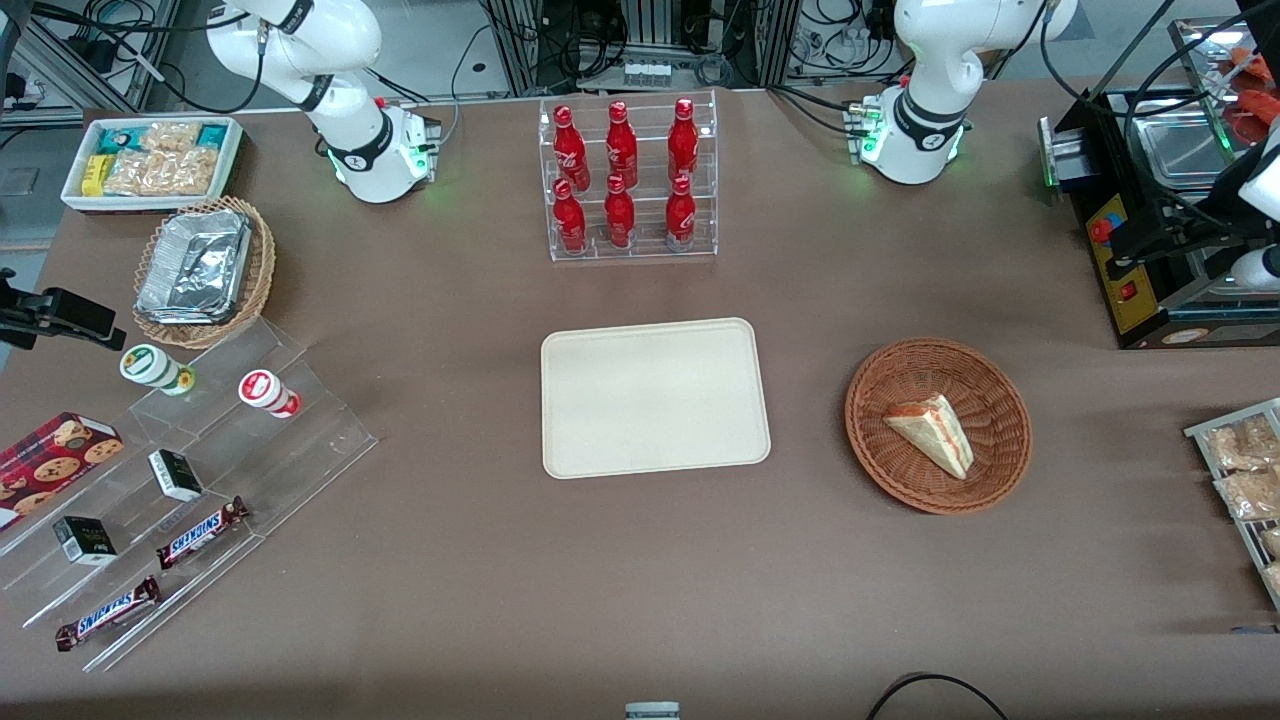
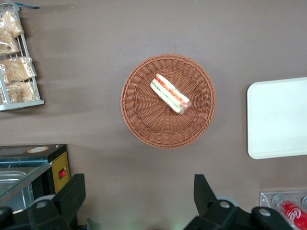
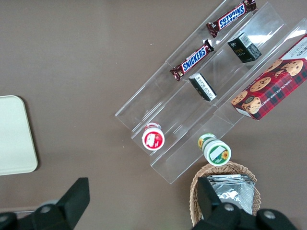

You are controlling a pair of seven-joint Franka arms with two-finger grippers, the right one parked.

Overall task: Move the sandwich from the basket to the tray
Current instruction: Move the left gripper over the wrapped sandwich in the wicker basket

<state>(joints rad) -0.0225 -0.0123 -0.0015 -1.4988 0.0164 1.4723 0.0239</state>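
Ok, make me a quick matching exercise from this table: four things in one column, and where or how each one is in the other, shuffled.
1. sandwich
2. tray
3. gripper
4. red bottles

A. in a clear rack
B. open, high above the table near the basket
C. lying in the basket
D. bare, between rack and front camera

Pairs: 1-C, 2-D, 3-B, 4-A

The gripper (image 2: 136, 201) is held high above the table, pointed straight down, with its fingers (image 2: 72, 191) spread wide apart.
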